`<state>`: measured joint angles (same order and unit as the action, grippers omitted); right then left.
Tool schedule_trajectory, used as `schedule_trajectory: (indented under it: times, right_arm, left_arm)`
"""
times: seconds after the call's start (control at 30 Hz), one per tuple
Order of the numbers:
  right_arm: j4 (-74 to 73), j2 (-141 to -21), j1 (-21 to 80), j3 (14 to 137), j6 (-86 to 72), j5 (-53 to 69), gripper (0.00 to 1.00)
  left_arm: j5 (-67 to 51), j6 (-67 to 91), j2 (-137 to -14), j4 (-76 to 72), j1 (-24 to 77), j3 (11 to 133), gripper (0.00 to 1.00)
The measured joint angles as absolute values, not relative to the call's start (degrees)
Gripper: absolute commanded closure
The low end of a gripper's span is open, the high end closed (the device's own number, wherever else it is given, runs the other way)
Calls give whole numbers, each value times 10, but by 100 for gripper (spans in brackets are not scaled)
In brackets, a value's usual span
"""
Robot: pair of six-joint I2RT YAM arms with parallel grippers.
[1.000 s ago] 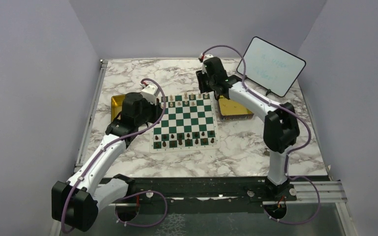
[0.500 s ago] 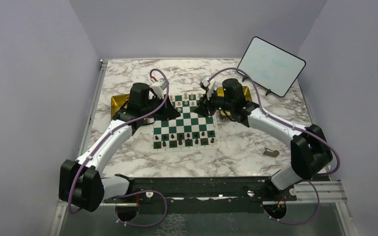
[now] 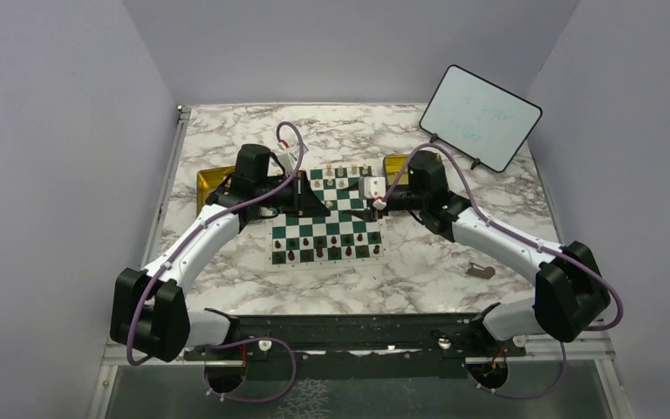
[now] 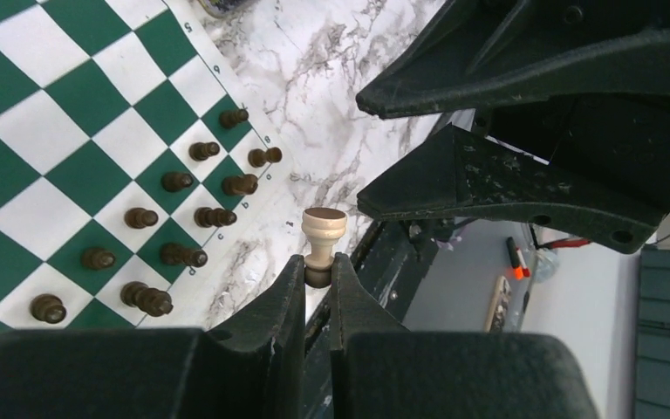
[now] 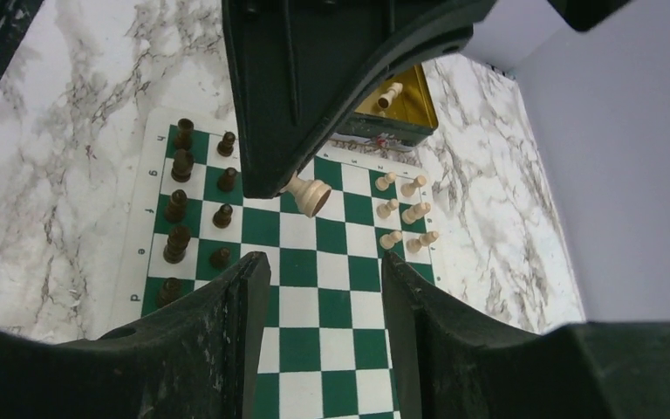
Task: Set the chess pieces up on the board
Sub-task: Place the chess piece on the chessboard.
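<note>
My left tool (image 4: 318,265) was clamped on the head of a cream pawn (image 4: 324,229), which it held off the surface, above the board (image 3: 307,219). My right tool (image 5: 324,272) faced it across the far half of the board with its fingers (image 5: 242,288) spread apart and nothing between them. From that side the pawn showed tilted, base down, under my left tool's fingers. Dark pieces (image 4: 174,182) stood in two rows along the board's near edge, and cream pieces (image 5: 401,209) stood in the two rows at the far edge. One more cream piece (image 5: 390,93) lay on its side in the gold tray (image 5: 421,112) on the counter (image 3: 227,140), just beyond the board's left side.
</note>
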<state>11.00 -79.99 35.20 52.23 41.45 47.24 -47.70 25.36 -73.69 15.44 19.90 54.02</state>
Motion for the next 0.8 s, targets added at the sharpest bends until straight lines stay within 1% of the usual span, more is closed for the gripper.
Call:
schedule_trajectory:
  times: [0.33, 0.4, 0.63, 0.8]
  right_arm:
    - [63, -815, 379, 543, 555, 488, 45]
    - [53, -820, 384, 547, 577, 488, 47]
    - [10, -833, 406, 562, 646, 483, 60]
    - [-2, -833, 410, 562, 676, 469, 73]
  left_arm:
    - [-522, 261, -762, 156, 199, 545, 90]
    - [-531, 261, -766, 155, 199, 547, 91]
    - [-550, 261, -772, 158, 199, 547, 90]
    - [-557, 259, -780, 169, 199, 548, 89]
